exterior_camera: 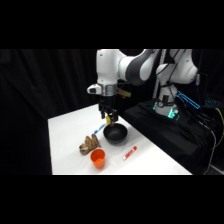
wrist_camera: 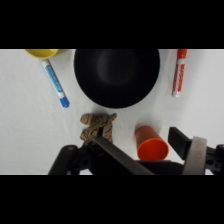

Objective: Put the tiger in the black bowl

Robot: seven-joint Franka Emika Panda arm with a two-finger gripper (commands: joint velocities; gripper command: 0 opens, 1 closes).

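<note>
**Wrist view: tiger free on the counter, pick not yet made**

Wrist view gives me the best read. The tiger [wrist_camera: 97, 127] lies on the white counter [wrist_camera: 25, 130], apart from the black bowl [wrist_camera: 117, 76] but near its rim, with the orange cup [wrist_camera: 151, 145] standing upright close by on the other flank. The gripper [wrist_camera: 145, 150] has nothing in it: the fingers [wrist_camera: 194, 155] stand spread, one dark link crossing just in front of the tiger and the pale pad out past the cup.

From the side view the gripper [exterior_camera: 109, 116] hangs over the far rim of the bowl [exterior_camera: 115, 134], while the tiger [exterior_camera: 89, 144] sits nearer the counter's left edge, so I judge the step in hand to be the approach. To do it well I would bring the fingers across the tiger's narrow body rather than along its length, and keep them clear of the cup [exterior_camera: 98, 158], which would likely tip if nudged. The toy looks lumpy, so I'd aim for a middle grip.

The counter is plain white and bare apart from a blue marker [wrist_camera: 55, 83] and a red marker [wrist_camera: 179, 71] either side of the bowl, and a yellow object [wrist_camera: 42, 52] at the picture's top edge. Black curtains close off the room behind, and dark equipment with cables runs along the counter's right edge.
</note>
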